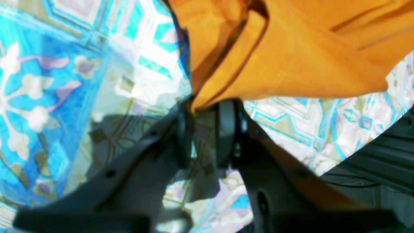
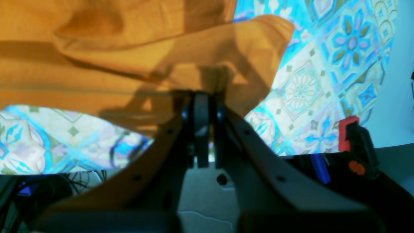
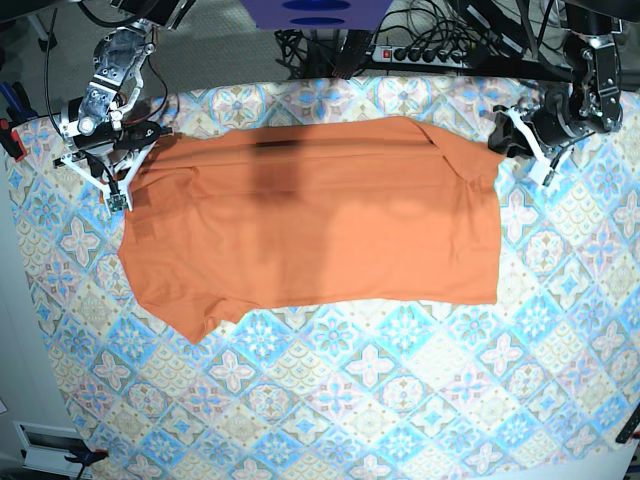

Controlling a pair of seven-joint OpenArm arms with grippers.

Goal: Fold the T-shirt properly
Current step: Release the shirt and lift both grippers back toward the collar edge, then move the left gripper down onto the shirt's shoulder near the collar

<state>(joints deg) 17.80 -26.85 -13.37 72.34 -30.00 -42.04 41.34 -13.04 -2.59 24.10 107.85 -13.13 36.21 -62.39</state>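
One garment is in play — the T-shirt (image 3: 310, 215), thin, soft orange fabric, judged light and limp, lying spread on the tile-patterned cloth (image 3: 330, 400). It is best taken by its far edge corners. The left gripper (image 1: 203, 111) is pinched on a gathered tip of fabric; the right gripper (image 2: 202, 106) is closed on the shirt's edge.

One T-shirt (image 3: 320, 225), one patterned cloth (image 3: 330, 400), two end effectors.

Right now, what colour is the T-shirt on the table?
Plain orange, no print. The T-shirt shows best in the base view.
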